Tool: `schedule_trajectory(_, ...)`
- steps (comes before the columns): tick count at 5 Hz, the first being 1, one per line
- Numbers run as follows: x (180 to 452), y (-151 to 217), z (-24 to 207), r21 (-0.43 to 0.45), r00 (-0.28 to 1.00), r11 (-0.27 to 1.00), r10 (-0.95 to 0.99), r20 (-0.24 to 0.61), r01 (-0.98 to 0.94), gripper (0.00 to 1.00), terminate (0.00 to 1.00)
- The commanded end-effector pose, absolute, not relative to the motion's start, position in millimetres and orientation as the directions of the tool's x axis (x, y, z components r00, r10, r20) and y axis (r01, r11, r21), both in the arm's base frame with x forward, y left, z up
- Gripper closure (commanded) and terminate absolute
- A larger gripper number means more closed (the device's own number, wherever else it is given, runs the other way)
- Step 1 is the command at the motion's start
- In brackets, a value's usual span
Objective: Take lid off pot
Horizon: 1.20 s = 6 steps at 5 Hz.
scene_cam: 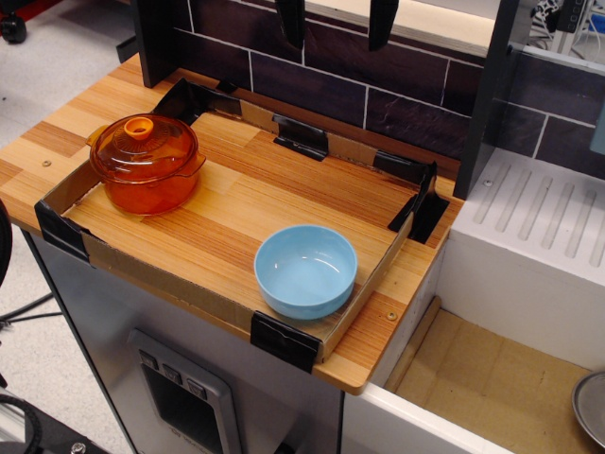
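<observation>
end effector [337,21] hangs released, fingers apart, well above and to the right of the lid [144,147] on the pot [151,189].

The gripper [337,24] is cut off by the top edge, only two dark tips showing. A grey dish [591,409] is clipped at the lower right corner.

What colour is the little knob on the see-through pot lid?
Solid orange knob, clearest in the observation.image view.

Domed orange lid [144,144] sits closed on upright transparent orange pot [151,189]
</observation>
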State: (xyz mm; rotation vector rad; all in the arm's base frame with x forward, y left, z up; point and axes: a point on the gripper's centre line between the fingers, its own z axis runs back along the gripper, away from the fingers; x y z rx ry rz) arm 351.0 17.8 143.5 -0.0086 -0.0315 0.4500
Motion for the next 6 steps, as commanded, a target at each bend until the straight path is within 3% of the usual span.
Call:
schedule_trajectory(1, 351, 18, 143, -0.015, 0.9, 0.9, 0.435, 0.029, -0.435, 0.0, 0.0)
schedule_trajectory(2, 334, 44, 144, -0.104, 0.889, 0.898, 0.439, 0.134, -0.428, 0.0, 0.0)
schedule_trajectory(3, 321, 78, 142, -0.082, 0.895, 0.909, 0.417, 0.156, -0.409, 0.0, 0.0)
schedule_trajectory(5, 301, 122, 125, -0.099, 0.913, 0.916, 0.397, 0.095, -0.388, 0.0, 0.0)
schedule_trajectory(6, 295, 143, 122, -0.059, 0.9, 0.912, 0.411, 0.145, -0.407, 0.0, 0.0)
